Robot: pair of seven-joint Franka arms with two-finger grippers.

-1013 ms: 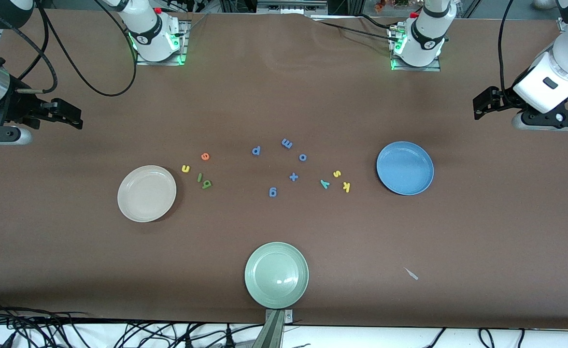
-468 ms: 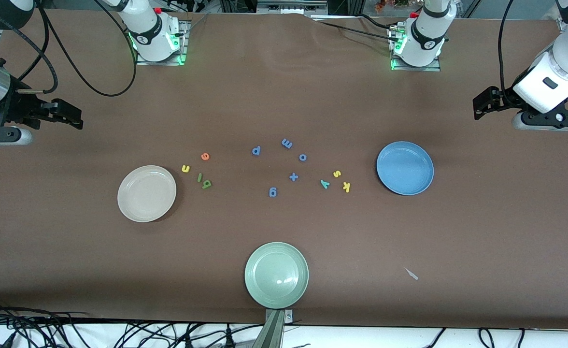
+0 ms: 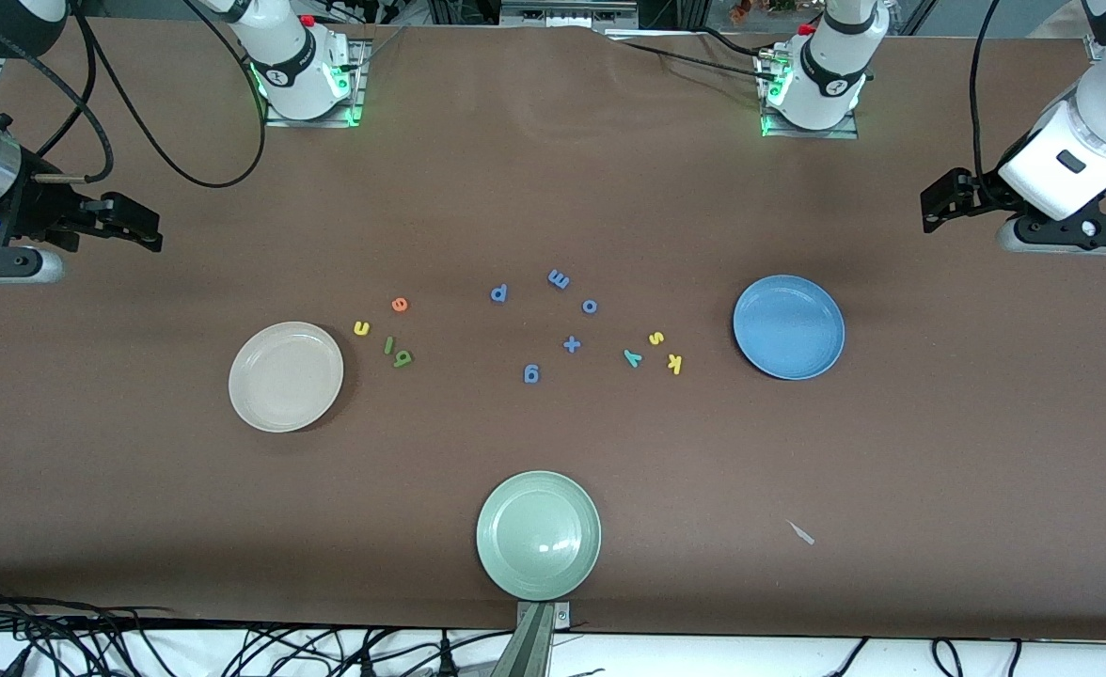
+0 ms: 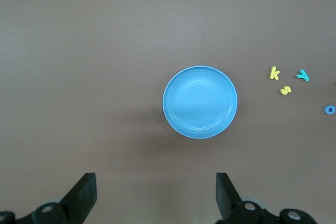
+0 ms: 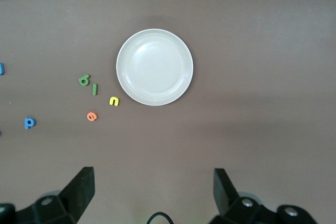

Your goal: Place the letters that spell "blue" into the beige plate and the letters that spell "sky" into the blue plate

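Brown table (image 3: 553,188) unchanged over the last second: nothing shifted, so the task not yet begun. Beige plate (image 3: 286,376) bare, toward the right arm's end; blue plate (image 3: 788,326) bare, toward the left arm's end. Beside the beige plate, the "blue" set: yellow u (image 3: 361,327) just off its rim, orange e (image 3: 400,304) farther from the front camera, green l (image 3: 388,345) and green b (image 3: 403,358) close together. Near the blue plate, the "sky" set: yellow s (image 3: 655,338), yellow k (image 3: 674,363), teal y (image 3: 632,356). Between the two groups, all-blue letters (image 3: 558,278) and a blue plus sign (image 3: 571,344), not wanted; pale green plate (image 3: 538,534) nearest the front camera, also bare. Right gripper (image 3: 144,230) waiting above the table's edge at its own end, jaws spread wide, holding nothing. Left gripper (image 3: 937,202) likewise parked at its end, jaws spread, empty. Probably next: a descent on one small letter, calling for a precise pinch.
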